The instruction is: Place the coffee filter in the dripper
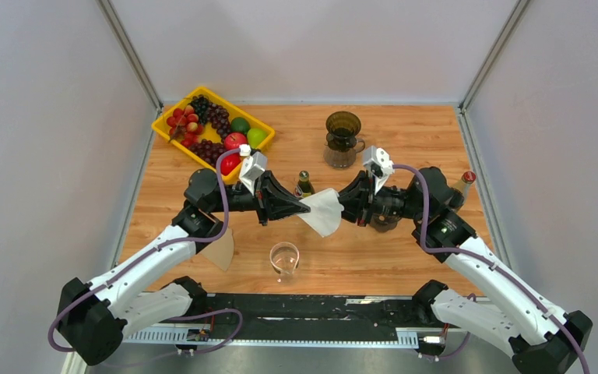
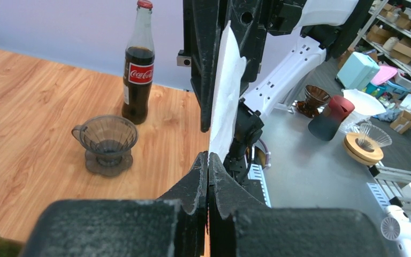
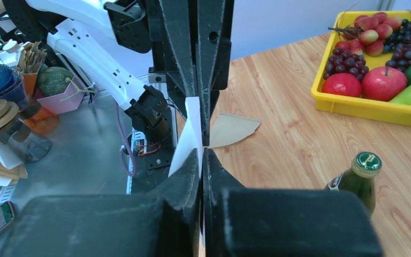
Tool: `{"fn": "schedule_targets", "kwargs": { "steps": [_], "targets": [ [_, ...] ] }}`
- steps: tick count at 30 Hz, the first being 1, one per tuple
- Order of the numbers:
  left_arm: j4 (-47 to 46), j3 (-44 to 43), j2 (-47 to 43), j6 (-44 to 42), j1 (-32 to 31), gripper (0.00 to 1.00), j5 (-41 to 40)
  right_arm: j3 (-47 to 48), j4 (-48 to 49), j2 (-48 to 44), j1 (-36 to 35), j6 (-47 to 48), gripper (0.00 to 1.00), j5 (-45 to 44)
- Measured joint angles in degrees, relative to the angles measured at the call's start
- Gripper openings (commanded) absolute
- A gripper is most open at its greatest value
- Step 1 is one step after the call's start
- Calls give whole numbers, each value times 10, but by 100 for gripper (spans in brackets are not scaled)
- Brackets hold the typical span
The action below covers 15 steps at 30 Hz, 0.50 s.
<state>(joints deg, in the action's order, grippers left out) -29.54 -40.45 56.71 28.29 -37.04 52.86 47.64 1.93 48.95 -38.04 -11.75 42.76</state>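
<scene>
Over the light wooden table (image 1: 405, 140), the left gripper (image 1: 304, 206) and right gripper (image 1: 343, 201) each pinch an opposite edge of 1 white paper coffee filter (image 1: 323, 212), held mid-air. The grey translucent plastic dripper (image 2: 107, 140) stands near a cola bottle (image 2: 138, 69).

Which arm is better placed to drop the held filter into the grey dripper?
Probably right. Left claw and right claw pinch the white filter, but the grey dripper stands by the cola bottle on the right arm's side.
</scene>
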Motion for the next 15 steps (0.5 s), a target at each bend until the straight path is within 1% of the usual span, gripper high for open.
{"fn": "schedule_targets", "kwargs": {
  "steps": [2,4,6,7,8,9,11,12,13,14,15],
  "targets": [
    [-1,0,1,2,0,0,0,0,11,4,0,-9,0,10],
    [-2,0,3,3,0,2,-2,0,19,8,0,-17,0,15],
    [-2,0,5,5,0,9,-5,0,22,11,0,-23,0,17],
    [-2,0,6,7,0,20,-7,0,23,12,0,-26,0,17],
    [-1,0,7,9,0,25,-10,0,23,12,0,-30,0,16],
    [0,0,8,11,0,37,-15,0,23,12,0,-33,0,14],
    [7,0,8,9,0,54,-26,0,24,11,0,-38,0,1],
    [16,-1,8,10,0,59,-33,0,24,10,0,-41,0,-7],
    [23,-2,8,6,0,75,-40,0,22,8,0,-43,0,-18],
    [37,-4,7,5,0,83,-51,0,20,5,0,-45,0,-30],
    [47,-5,6,-2,0,96,-61,0,16,2,0,-47,0,-45]
  ]
}}
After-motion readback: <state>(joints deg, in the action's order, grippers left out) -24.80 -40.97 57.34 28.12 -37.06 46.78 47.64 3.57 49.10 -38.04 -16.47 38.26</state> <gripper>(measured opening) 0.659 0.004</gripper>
